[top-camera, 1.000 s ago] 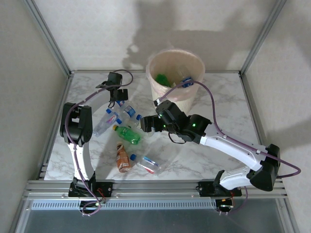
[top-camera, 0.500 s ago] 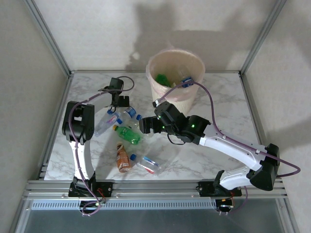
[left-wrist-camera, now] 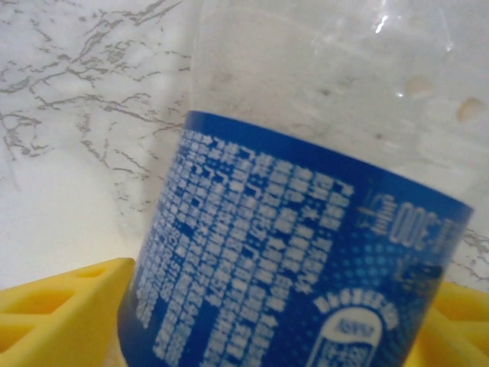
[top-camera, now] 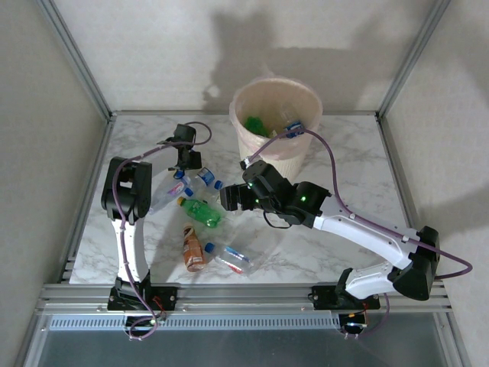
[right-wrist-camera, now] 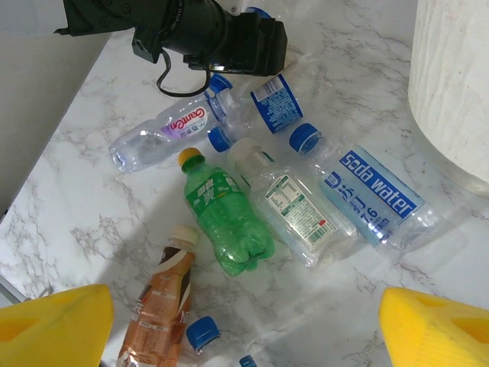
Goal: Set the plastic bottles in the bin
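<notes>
Though flat, bottle (left-wrist-camera: 306, 229) within end effector (left-wrist-camera: 260, 336)

A green bottle (right-wrist-camera: 226, 222) lies mid-frame among clear blue-capped bottles (right-wrist-camera: 374, 195) on the marble table (right-wrist-camera: 84, 214), with a brown-labelled bottle (right-wrist-camera: 157, 302) lower left and the bin (right-wrist-camera: 451, 76) upper right.
</notes>
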Robot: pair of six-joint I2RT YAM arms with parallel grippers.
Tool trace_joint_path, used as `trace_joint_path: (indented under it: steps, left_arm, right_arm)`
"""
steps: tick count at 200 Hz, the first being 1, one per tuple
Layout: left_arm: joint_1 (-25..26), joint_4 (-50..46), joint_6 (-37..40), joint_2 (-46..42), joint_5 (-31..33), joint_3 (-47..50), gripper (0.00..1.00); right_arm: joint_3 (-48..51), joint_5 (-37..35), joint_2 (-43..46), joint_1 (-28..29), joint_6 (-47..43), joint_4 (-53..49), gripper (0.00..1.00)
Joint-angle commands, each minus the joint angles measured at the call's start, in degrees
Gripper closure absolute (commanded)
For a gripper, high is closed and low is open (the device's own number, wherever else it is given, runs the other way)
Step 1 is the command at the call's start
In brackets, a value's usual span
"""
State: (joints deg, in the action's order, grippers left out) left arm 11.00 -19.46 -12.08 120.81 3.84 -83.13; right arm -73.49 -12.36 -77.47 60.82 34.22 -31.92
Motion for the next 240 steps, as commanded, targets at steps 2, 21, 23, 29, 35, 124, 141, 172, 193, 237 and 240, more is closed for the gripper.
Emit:
trace_joint_path:
  steps: [2, 21, 23, 29, 35, 124, 141, 172, 193, 237, 240]
  left_arm:
    - [-0.3, 1.0, -1.3, -2.4, 0.2, 0.5, 0.28]
    - [-0.3, 1.4, -1.7, -3.7, 0.2, 1.5, 0.31]
    - [-0.3, 1.4, -1.7, -3.8, 0.2, 1.6, 0.31]
    - [-0.3, 1.6, -1.9, -4.1, 0.2, 1.9, 0.32]
    - [-0.3, 1.7, -1.9, -4.3, 0.2, 2.2, 0.33]
    - [-0.2, 2.0, -3.8, -8.7, 0.7, 3.9, 0.42]
    - [0.2, 1.3, -4.5, -11.5, 1.0, 4.2, 0.42]
    - [1.1, -2.1, -6.4, -19.8, 1.7, 2.2, 0.41]
    - [2.0, -7.0, -8.0, -24.9, 0.6, -3.9, 0.41]
    - [9.6, -13.7, -10.4, -26.6, 0.0, -19.6, 0.4]
    - [10.5, -14.4, -10.5, -26.2, 0.1, -20.8, 0.4]
  right_arm:
    - [-0.7, -1.3, 0.4, 0.7, 1.0, -0.8, 0.11]
    - [-0.4, -1.4, 0.6, 0.8, 1.1, -0.5, 0.11]
    - [-0.4, -1.4, 0.6, 0.7, 1.1, -0.4, 0.12]
    - [-0.4, -1.5, 0.7, 0.8, 1.1, -0.5, 0.12]
    - [-0.2, -1.5, 0.8, 0.8, 1.2, -0.3, 0.12]
    - [0.8, -2.3, 2.4, 0.9, 1.6, 0.1, 0.13]
    - [0.9, -2.6, 2.8, 0.8, 1.6, 0.2, 0.13]
    - [2.0, -3.1, 3.9, 0.8, 1.3, 0.2, 0.13]
    - [3.8, -1.7, 5.2, 0.8, 1.0, 0.5, 0.13]
    - [10.4, -0.1, 10.7, 0.8, 2.3, 0.6, 0.13]
    - [10.8, 0.1, 11.0, 0.8, 2.5, 0.6, 0.13]
